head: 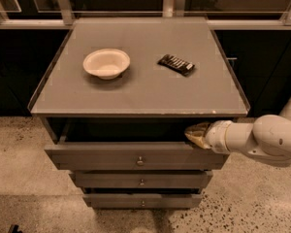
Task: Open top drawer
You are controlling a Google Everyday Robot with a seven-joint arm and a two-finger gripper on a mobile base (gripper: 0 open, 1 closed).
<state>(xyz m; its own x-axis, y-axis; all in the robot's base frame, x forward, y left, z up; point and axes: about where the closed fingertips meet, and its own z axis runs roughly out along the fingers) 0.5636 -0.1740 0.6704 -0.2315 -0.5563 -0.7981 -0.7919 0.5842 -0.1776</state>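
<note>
The top drawer [97,155] is the widest grey front of three, with a small round metal knob [139,160] at its centre. It stands pulled out from the cabinet, with a dark gap showing above its front. My gripper [193,135] comes in from the right on a white arm [262,140]. Its tip rests at the upper right edge of the drawer front, just under the cabinet top. The drawer's inside is dark and I cannot see into it.
The grey cabinet top [145,89] carries a white bowl [106,63] at left and a dark snack packet [176,64] at right. Two narrower drawer fronts [111,180] sit below. Dark cabinets stand behind, speckled floor [19,178] around.
</note>
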